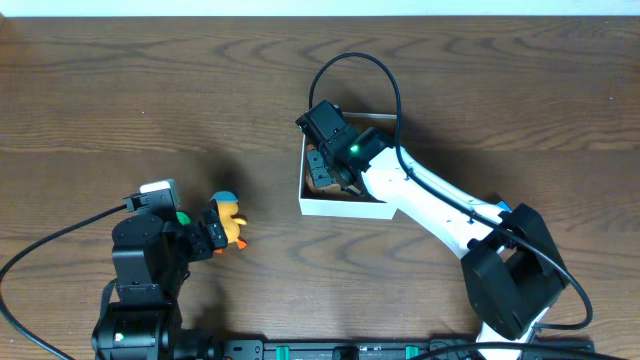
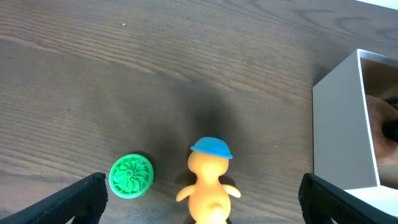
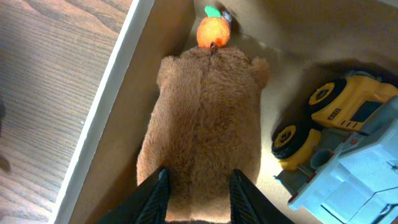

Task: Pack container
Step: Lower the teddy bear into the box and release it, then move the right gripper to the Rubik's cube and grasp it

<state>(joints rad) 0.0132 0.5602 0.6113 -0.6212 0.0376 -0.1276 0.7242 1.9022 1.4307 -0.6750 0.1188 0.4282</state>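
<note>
The container [image 1: 345, 208] is a small white box with a tan inside, at the table's middle. My right gripper [image 1: 325, 165] is inside it. In the right wrist view, its fingers [image 3: 198, 193] are closed on a brown plush toy [image 3: 205, 112] lying along the box's left wall [image 3: 106, 106]. The plush has an orange carrot-like piece [image 3: 211, 31] at its far end. A yellow toy truck [image 3: 339, 112] lies beside it. My left gripper [image 2: 202, 199] is open around a yellow duck with a blue cap [image 2: 208, 180] on the table, not touching it. The duck also shows in the overhead view [image 1: 232, 222].
A green round disc [image 2: 131, 176] lies on the table just left of the duck, near my left finger. The toy truck's pale blue-grey body [image 3: 354, 180] fills the container's near right part. The container's white side wall [image 2: 342, 124] stands to the duck's right.
</note>
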